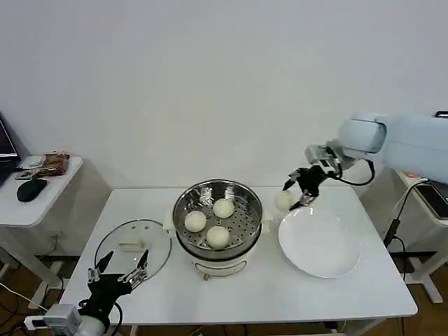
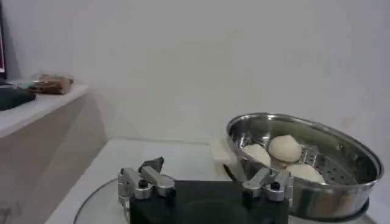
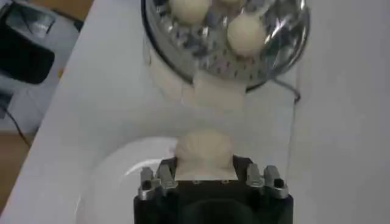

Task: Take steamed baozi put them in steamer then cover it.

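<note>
- Fourth baozi (image 1: 283, 201), cream-white, is pinched in the right claw (image 1: 288, 198) and held clear of the bench (image 1: 266, 294), over the far-left rim of the white plate (image 1: 320, 243), just right of the steamer (image 1: 218, 218). In the right wrist view the bun (image 3: 203, 150) bulges out between the jaws with the steamer (image 3: 225, 36) ahead of it. Judged: mid-carry from plate to basket.
- Three baozi sit on the perforated floor: one far (image 1: 223, 208), one left (image 1: 195, 221), one near (image 1: 218, 237). Bare floor on the right side, likely the slot for the held bun.
- The plate is otherwise bare, so this looks like the last bun to move.
- The steel basket sits on a white pot base (image 1: 218, 264) at mid-bench, open on top and not yet covered.
- Glass cover (image 1: 133, 248) lies flat on the bench left of the steamer, its whitish handle (image 1: 131, 245) facing up, which leaves it ready for a top grasp.
- Left claw (image 1: 119, 269) hangs at the cover's near edge, jaws spread wide and holding nothing; the left wrist view shows both fingertips (image 2: 145, 181) apart over the glass. Probably waiting to lift the cover once the bun is in.
- Side table (image 1: 35, 203) at far left holds a mouse and a snack packet; not part of the work.
</note>
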You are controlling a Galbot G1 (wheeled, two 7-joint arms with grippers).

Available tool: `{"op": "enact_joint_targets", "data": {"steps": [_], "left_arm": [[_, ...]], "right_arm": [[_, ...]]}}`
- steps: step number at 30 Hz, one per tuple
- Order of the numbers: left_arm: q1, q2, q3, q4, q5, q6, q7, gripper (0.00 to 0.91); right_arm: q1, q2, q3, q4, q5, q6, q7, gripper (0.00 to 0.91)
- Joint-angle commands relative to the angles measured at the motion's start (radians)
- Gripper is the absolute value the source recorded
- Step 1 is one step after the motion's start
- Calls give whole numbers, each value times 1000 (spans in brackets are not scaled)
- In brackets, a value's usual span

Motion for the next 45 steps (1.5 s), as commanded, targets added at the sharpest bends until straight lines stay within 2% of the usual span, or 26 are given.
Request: {"op": "enact_joint_targets", "data": {"steps": [1, 7, 16, 23, 27, 45], "left_arm": [[-11, 4, 5, 2, 1, 1, -2, 907], [-7, 12, 3, 6, -6, 1, -1, 907], [-10, 8, 4, -1, -18, 1, 0, 907], [-7, 9, 1, -11, -26, 3, -1, 907], [-4, 11, 0, -16, -27, 5, -2, 907], [5, 11, -2, -25, -32, 4, -2, 907]], "right_arm": [[67, 196, -56, 13, 227, -99, 48, 635], [54, 252, -60, 2, 282, -149, 54, 645], [-7, 303, -25, -62, 325, -186, 84, 645], [-74, 331, -9, -89, 315, -205, 98, 645], [-104, 339, 0, -107, 274, -213, 99, 645], [-184, 331, 29, -136, 242, -236, 134, 645]]}}
